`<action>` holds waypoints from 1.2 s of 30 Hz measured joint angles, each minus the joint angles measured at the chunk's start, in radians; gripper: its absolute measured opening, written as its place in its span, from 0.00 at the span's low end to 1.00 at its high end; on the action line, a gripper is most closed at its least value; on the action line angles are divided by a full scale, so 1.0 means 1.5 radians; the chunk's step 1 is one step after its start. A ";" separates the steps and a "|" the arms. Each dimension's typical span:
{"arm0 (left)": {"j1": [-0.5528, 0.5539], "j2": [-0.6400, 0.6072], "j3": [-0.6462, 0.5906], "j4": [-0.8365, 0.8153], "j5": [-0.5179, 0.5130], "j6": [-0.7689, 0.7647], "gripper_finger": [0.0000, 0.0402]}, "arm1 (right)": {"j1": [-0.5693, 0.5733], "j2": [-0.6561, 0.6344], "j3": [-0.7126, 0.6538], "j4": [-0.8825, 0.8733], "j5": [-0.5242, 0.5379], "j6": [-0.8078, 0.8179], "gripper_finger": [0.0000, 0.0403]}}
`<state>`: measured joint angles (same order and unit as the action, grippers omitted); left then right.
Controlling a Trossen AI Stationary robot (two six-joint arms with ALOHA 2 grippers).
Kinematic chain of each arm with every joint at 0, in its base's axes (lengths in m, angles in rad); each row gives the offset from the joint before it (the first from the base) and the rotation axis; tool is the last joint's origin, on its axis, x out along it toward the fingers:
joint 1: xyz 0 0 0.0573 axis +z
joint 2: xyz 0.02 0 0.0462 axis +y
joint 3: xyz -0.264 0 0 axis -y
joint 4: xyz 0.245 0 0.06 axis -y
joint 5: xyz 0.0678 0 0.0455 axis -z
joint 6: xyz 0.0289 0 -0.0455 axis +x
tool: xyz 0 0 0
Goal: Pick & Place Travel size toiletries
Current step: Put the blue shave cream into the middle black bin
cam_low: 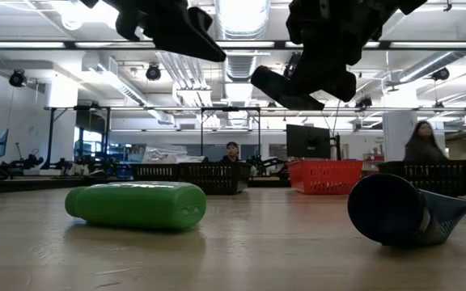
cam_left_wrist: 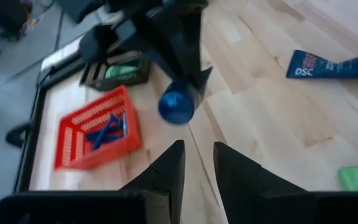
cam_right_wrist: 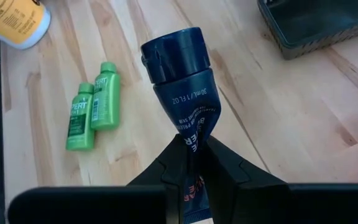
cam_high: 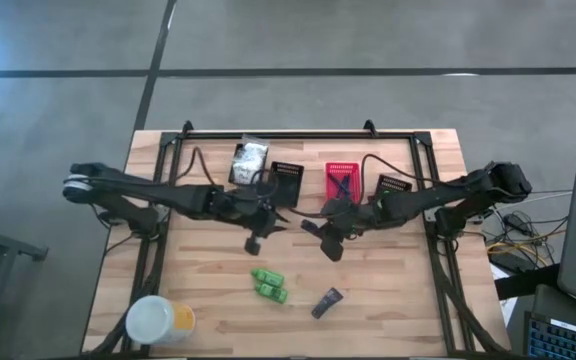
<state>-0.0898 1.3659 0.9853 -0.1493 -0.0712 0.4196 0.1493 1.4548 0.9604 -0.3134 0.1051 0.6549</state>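
Right claw (cam_right_wrist: 191, 146) (clamping blue tube (cam_right_wrist: 184, 93))

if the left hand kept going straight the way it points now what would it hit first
Most likely the dark blue tube held in the right hand, straight ahead of the open left hand; depth is hard to judge.

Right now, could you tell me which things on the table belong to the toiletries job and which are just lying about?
Job:
- blue tube, held by the right gripper
- two green bottles
- second blue tube on the table
- white packets
- blue razors in the red basket

Lying about:
- white-and-yellow tub
- left gripper, open, empty
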 joint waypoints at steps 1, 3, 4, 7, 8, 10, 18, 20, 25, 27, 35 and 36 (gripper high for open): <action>0.000 0.009 0.007 0.003 0.003 0.014 0.22 | 0.000 0.000 0.000 0.000 0.000 -0.001 0.08; 0.001 0.026 0.021 0.009 0.004 0.036 0.24 | 0.000 0.000 0.000 0.000 0.000 -0.003 0.09; 0.001 0.036 0.029 0.013 0.004 0.040 0.26 | 0.000 0.000 0.000 0.000 0.000 -0.003 0.09; 0.001 0.064 0.048 0.009 0.003 0.040 0.37 | 0.000 0.000 0.000 0.000 0.000 -0.003 0.09; 0.001 0.071 0.053 0.006 0.003 0.039 0.41 | 0.000 0.000 0.000 0.000 0.000 -0.003 0.09; 0.001 0.079 0.060 -0.002 0.003 0.038 0.50 | 0.000 0.000 0.000 0.001 0.000 -0.003 0.08; 0.011 0.083 0.064 0.000 0.004 0.033 0.70 | 0.001 0.000 0.000 0.001 0.000 -0.003 0.09; 0.020 0.087 0.067 0.003 0.029 0.028 0.70 | 0.001 0.001 0.000 0.002 0.000 -0.004 0.09; 0.030 0.105 0.067 0.021 0.074 0.028 0.68 | 0.001 0.001 0.000 0.003 0.000 -0.013 0.08; 0.031 0.113 0.070 0.032 0.086 0.033 0.67 | 0.001 0.001 0.000 0.004 0.000 -0.013 0.09; 0.040 0.141 0.087 0.046 0.096 0.030 0.65 | 0.001 0.002 -0.002 -0.001 0.000 -0.010 0.08; 0.041 0.141 0.089 0.046 0.096 0.030 0.65 | 0.001 0.002 -0.002 0.000 0.000 -0.010 0.08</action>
<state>-0.0290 1.5772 1.1187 -0.0800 0.0733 0.4652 0.1501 1.4570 0.9581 -0.3135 0.1055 0.6396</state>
